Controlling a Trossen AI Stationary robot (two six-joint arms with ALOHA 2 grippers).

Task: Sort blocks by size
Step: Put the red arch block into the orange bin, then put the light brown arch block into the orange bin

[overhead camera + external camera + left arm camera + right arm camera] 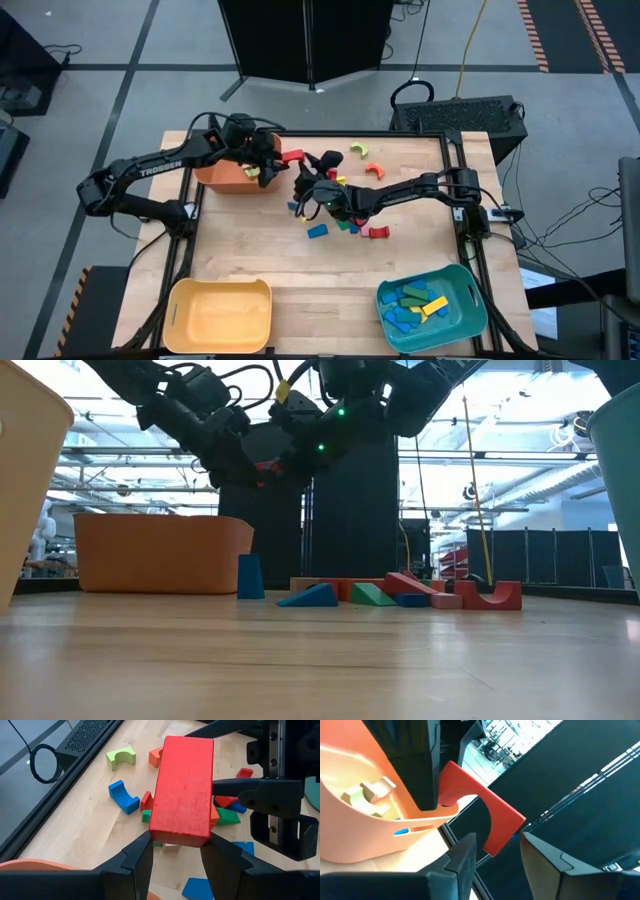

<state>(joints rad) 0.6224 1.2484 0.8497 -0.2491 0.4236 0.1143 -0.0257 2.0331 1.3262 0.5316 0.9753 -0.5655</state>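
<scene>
- A handover in mid-air: the left gripper (172, 862) is clamped on one end of a long red wooden block (182, 790), held just beside the orange plastic bin (228, 175) at the table's far left, while the right gripper (497, 855) faces it with its fingers apart around the block's other end.
- The rest of the blocks lie scattered mid-table, among them a blue wedge-shaped block (310, 596) and a red arch block (492, 596); a teal plastic bin (432, 306) at the near right holds blue and yellow pieces, and the yellow plastic bin (218, 315) at the near left looks bare.
- Risk: the grip is only on the block's end, so it may pivot or slip and drop outside the orange bin.
- Risk: the two grippers sit very close; either one moving could knock the other or the bin rim.
- Hard to make out: in the high view the arms cover the block's contact points, and the low view shows only dark arm housings.
- The orange bin's contents show only in part.
</scene>
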